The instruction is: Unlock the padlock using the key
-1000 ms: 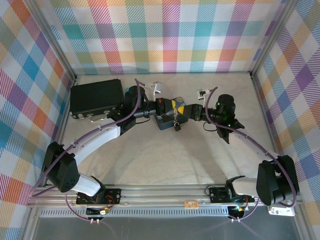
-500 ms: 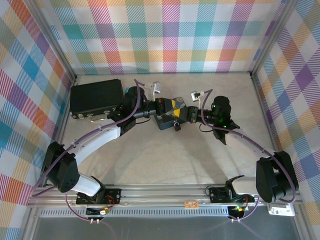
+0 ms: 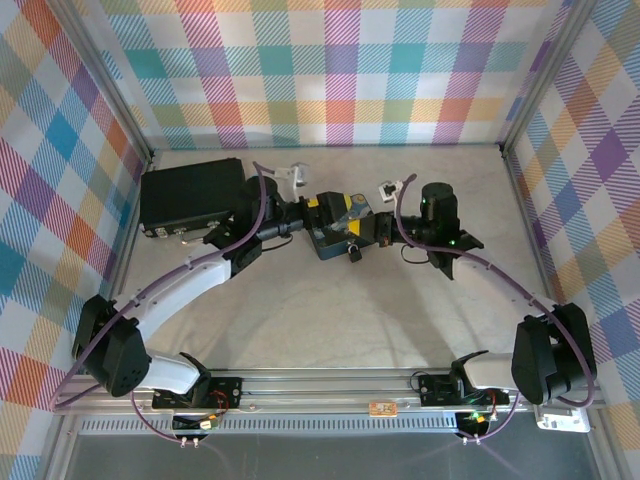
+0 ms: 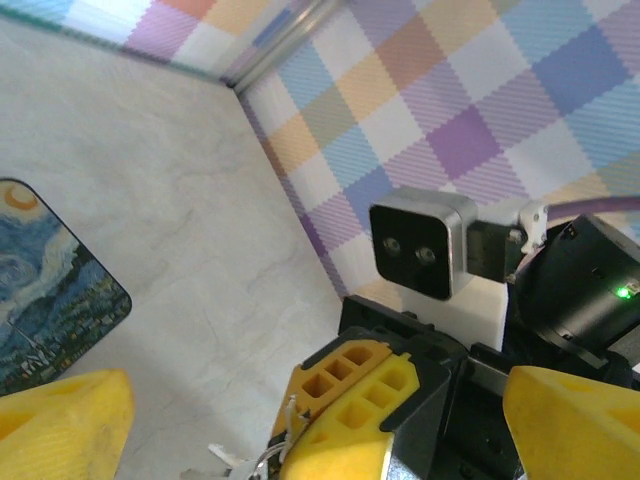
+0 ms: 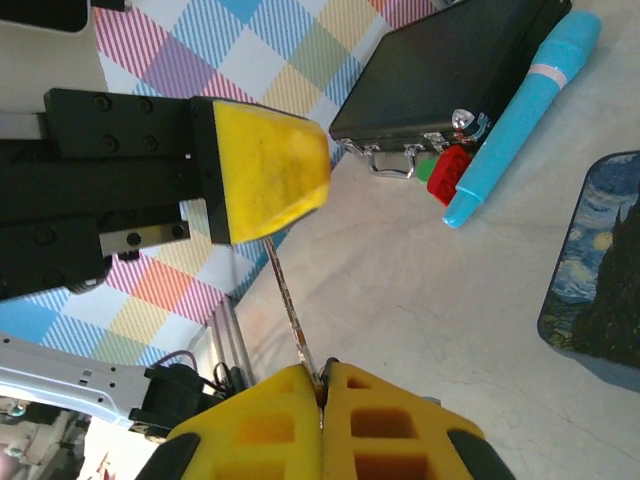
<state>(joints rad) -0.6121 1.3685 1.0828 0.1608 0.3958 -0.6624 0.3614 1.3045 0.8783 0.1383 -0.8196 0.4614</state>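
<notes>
- One key (image 5: 291, 300): a thin, dull metal strip pinched at its lower end between the clenched yellow fingers of the right gripper (image 5: 322, 376). Its far end reaches up to one yellow pad of the other gripper.
- One padlock (image 3: 353, 253): tiny and dark, at the near edge of the painted box, just near of the two grippers where they meet over the middle of the table (image 3: 300, 330).
- Two grippers: the left gripper (image 3: 335, 207) is released, its yellow fingers (image 4: 575, 420) spread wide on either side of the right one's tips and holding nothing.
- One painted box (image 4: 45, 300): its lid carries a swirling blue night sky with a yellow crescent moon. Any lettering on it is too small to read.
- One black case (image 5: 450, 65) with metal latches, at the far left of the table.
- One light-blue cylinder (image 5: 525, 110) with a pale band, lying right beside the case.
- One small red piece (image 5: 449, 172) touching the cylinder's end, with a bit of green beside it.
</notes>
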